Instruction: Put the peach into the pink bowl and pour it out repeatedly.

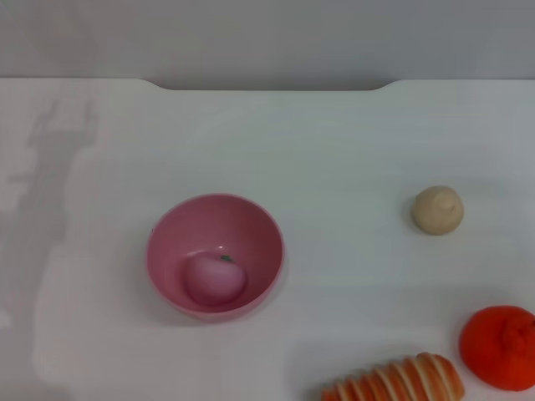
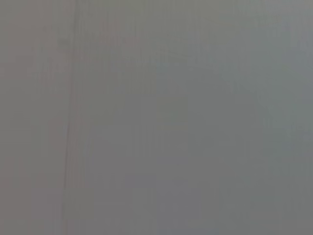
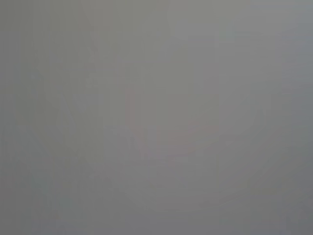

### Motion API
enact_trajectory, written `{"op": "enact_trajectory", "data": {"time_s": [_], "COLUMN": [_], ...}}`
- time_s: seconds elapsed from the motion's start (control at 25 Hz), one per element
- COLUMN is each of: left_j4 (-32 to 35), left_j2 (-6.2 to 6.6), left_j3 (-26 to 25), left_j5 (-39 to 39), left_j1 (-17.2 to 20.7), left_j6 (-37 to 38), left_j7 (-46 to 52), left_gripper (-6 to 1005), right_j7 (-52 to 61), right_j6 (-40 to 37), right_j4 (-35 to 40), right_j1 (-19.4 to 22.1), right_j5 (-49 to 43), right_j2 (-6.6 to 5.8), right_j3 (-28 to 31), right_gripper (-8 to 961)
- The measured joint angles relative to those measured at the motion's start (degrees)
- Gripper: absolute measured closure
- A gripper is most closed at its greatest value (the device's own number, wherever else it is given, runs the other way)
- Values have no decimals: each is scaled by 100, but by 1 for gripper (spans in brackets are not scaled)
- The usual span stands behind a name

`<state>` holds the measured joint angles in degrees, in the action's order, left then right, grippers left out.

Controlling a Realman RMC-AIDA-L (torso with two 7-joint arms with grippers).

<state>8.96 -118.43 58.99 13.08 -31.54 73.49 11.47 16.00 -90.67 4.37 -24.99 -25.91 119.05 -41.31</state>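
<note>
In the head view neither the left gripper nor the right gripper is seen, so how far either is open, and whether anything is held, cannot be told. Only a faint grey shadow of an arm is cast on the left part of the white table (image 1: 351, 142). With no claw in the picture, places relative to it cannot be given. The round, deep, glossy pink plastic bowl (image 1: 167, 242) stands upright on the table, left of centre. The small matte dusty-pink round peach (image 1: 215, 279) lies inside it, on the bottom, toward the near wall, with its tiny green stem mark turned up and away. Well apart from the bowl, to the right, a beige round ball (image 1: 437, 210) rests on the table. At the near right corner a larger orange-red fruit (image 1: 500, 347) is cut off by the picture's edge, and just beside it a striped orange-and-cream long object (image 1: 397, 381) is cut off at the bottom; what it is cannot be made out.

In the left wrist view only a plain grey field is shown; no fingers, bowl or peach can be made out.

In the right wrist view the same grey field is shown, with a faint pinkish smear near the middle that cannot be identified.
</note>
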Motion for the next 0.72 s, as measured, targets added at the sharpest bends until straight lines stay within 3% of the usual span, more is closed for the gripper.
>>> {"op": "enact_trajectory", "data": {"time_s": [0.72], "left_j4": [-173], "left_j2": [-53], "left_j3": [622], "left_j5": [18], "left_j1": [109], "left_j6": [125], "left_j7": [32], "left_gripper": [448], "right_j7": [12], "right_j6": [-550], "right_j4": [-304], "right_j1": [-55], "right_j5": [-145], "right_j2": [30], "right_j3": [167], "right_gripper": [453]}}
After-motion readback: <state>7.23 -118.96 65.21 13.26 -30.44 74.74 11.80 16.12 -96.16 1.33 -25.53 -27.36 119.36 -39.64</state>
